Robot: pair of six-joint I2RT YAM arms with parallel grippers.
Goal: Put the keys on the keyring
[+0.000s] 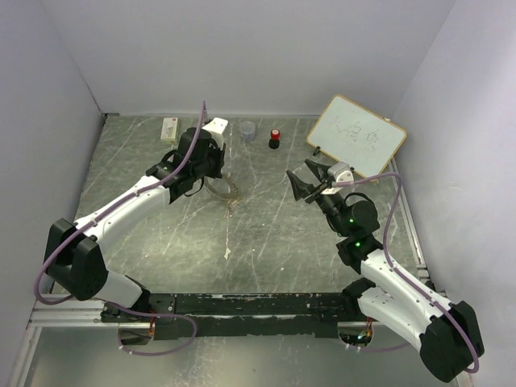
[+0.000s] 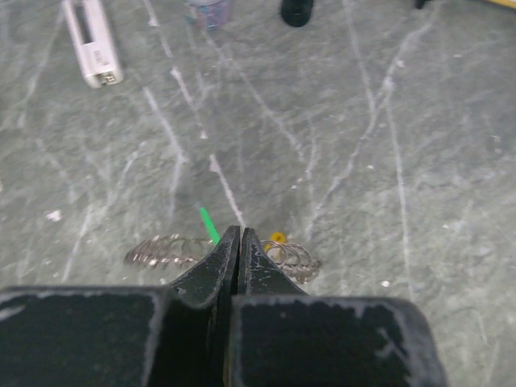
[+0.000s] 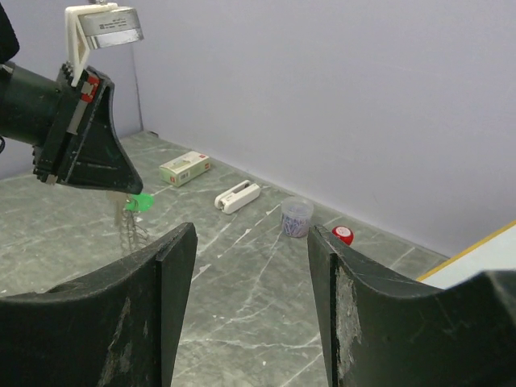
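The keyring (image 2: 161, 251), a ridged silver ring, hangs from my left gripper (image 2: 239, 234), whose jaws are shut on its rim. It also shows in the top view (image 1: 223, 191) and in the right wrist view (image 3: 129, 230). The green key (image 2: 209, 225) sticks out just left of the jaw tips; its green head (image 3: 143, 201) sits at the gripper's tip. The yellow-orange key head (image 2: 278, 237) shows just right of the jaws, against the ring. My left gripper (image 1: 214, 174) is over the table's back middle. My right gripper (image 1: 305, 184) is open and empty (image 3: 250, 234), facing the left one from a distance.
A small cup of paper clips (image 1: 247, 130) and a red-capped black knob (image 1: 275, 137) stand near the back wall. A white stapler (image 2: 93, 44) and a small box (image 1: 169, 129) lie at the back left. A whiteboard (image 1: 356, 135) leans at the back right.
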